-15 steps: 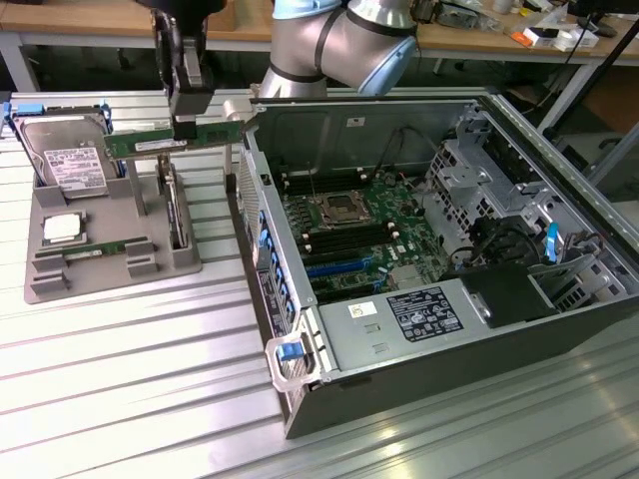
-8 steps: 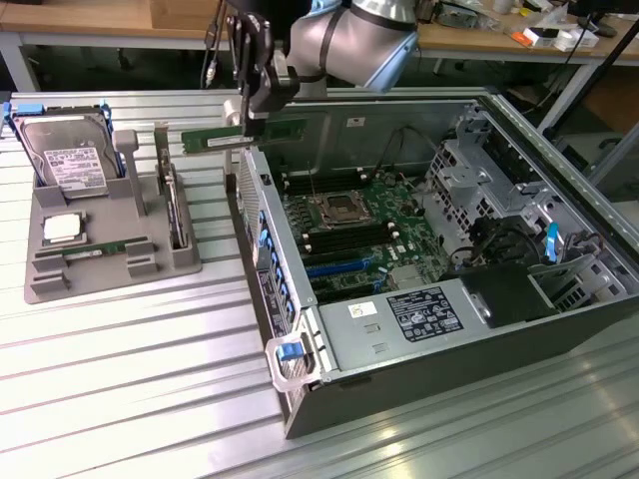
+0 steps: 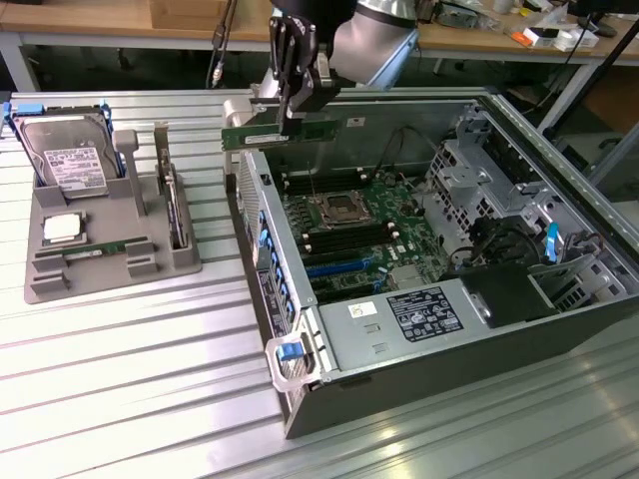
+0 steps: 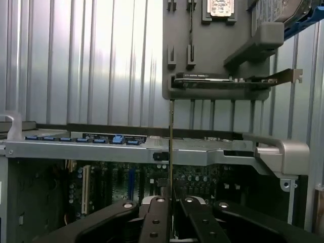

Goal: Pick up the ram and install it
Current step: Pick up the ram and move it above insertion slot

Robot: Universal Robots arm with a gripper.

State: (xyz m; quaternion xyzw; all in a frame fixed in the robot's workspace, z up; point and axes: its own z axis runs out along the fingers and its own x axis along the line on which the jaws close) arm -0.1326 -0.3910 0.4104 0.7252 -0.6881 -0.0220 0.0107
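My gripper (image 3: 292, 118) is shut on the ram (image 3: 262, 137), a long thin green board. It hangs level in the air above the far left corner of the open computer case (image 3: 300, 329). In the wrist view the ram (image 4: 171, 147) appears edge-on as a thin line rising from between my black fingers (image 4: 154, 215), over the case wall (image 4: 101, 150). The motherboard (image 3: 349, 225), with its long memory slots, lies below inside the case. A second green stick (image 3: 100, 247) lies in the grey holder tray (image 3: 50, 284).
On the exterior view's left, the grey tray also holds a silver hard drive (image 3: 70, 160), a square processor chip (image 3: 62, 228) and an upright card (image 3: 176, 205). The case's power supply (image 3: 399, 319) and drive cage (image 3: 479, 170) fill its other parts. Workbenches stand behind.
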